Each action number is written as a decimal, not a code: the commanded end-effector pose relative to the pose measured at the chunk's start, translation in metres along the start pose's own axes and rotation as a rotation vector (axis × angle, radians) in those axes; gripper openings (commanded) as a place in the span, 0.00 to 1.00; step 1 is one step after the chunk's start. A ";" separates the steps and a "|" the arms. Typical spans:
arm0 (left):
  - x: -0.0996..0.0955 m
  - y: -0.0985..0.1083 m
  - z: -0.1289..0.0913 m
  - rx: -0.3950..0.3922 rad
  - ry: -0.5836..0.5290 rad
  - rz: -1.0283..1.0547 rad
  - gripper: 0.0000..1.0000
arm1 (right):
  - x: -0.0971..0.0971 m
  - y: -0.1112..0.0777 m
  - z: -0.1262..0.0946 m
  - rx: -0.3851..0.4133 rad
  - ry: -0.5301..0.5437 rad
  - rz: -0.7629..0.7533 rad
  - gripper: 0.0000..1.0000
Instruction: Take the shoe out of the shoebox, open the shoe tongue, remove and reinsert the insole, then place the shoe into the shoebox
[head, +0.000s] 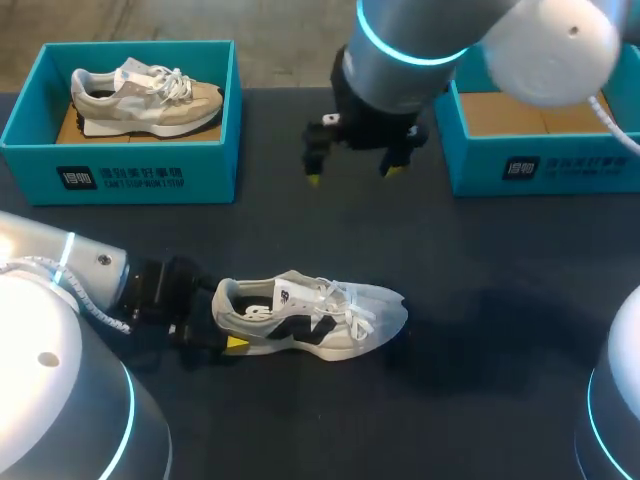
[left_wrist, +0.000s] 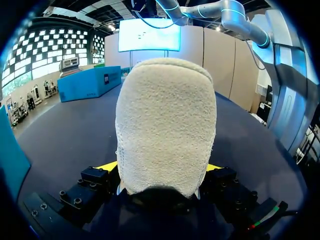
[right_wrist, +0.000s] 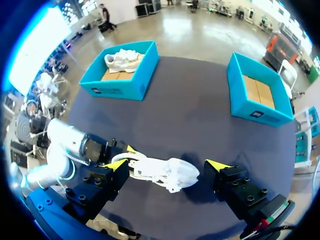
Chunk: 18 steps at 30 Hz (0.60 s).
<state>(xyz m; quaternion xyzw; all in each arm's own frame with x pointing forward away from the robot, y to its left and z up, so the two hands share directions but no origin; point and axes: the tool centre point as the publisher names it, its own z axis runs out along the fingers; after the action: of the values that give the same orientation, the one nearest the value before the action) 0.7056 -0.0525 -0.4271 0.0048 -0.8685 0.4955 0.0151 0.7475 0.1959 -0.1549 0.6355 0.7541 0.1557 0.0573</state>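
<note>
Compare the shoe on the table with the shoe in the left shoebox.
The table shoe is white and grey with a black side mark; the boxed shoe is beige and white. The table shoe lies on the table, heel in the left gripper; the boxed shoe lies untouched in the teal shoebox. Both are laced sneakers, upright, toes toward the robot's right.

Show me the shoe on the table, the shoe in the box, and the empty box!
shoe on the table (head: 310, 315): head view, its side.
shoe in the box (head: 145, 100): head view, its side.
empty box (head: 570, 165): head view, its front wall.
</note>
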 end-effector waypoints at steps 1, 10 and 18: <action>-0.005 0.004 0.002 -0.004 0.000 0.000 0.00 | 0.033 -0.001 0.012 -0.002 -0.117 0.020 1.00; -0.005 0.004 0.002 -0.004 0.000 0.000 0.00 | 0.066 -0.013 0.043 0.019 -0.133 0.054 1.00; -0.005 0.004 0.002 -0.004 0.000 0.000 0.00 | 0.086 -0.028 0.059 0.049 -0.170 0.087 1.00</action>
<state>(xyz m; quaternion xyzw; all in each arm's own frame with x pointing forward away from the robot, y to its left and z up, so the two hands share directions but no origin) 0.7055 -0.0526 -0.4270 0.0047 -0.8684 0.4956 0.0151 0.7246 0.2660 -0.2040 0.6751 0.7259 0.1138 0.0657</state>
